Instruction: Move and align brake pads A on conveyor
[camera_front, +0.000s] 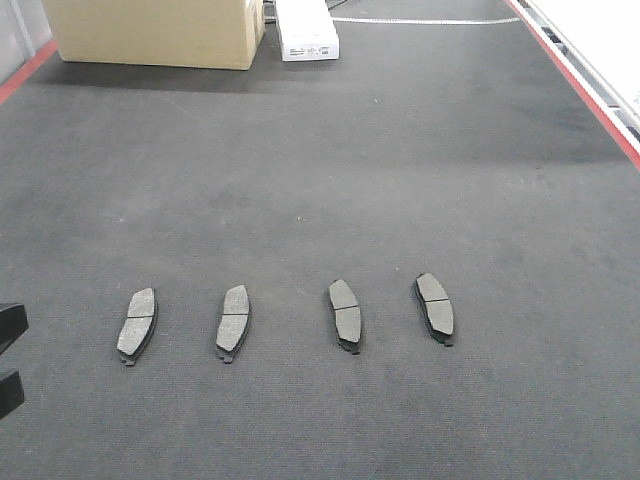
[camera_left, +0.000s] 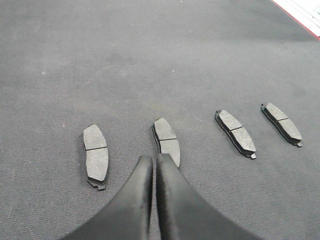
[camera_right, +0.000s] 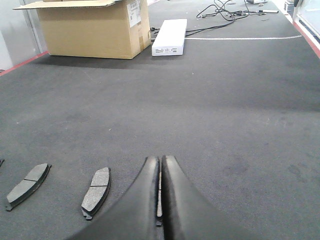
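While both pincers closed, four brake pads (camera_front: 285, 318) row on conveyor (camera_front: 320, 180).

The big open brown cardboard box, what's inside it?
The brown cardboard box stands open at the far end of the dark charcoal belt, but its walls hide the inside; contents cannot be seen.

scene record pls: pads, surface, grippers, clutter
pads: four brake pads in a rough row, apart, lying flat
tilt: left two lean right, right two lean left
surface: conveyor, dark belt, red edge strips
left gripper: shut, empty, at second pad from left
right gripper: shut, empty
clutter: cardboard box, white box at far end
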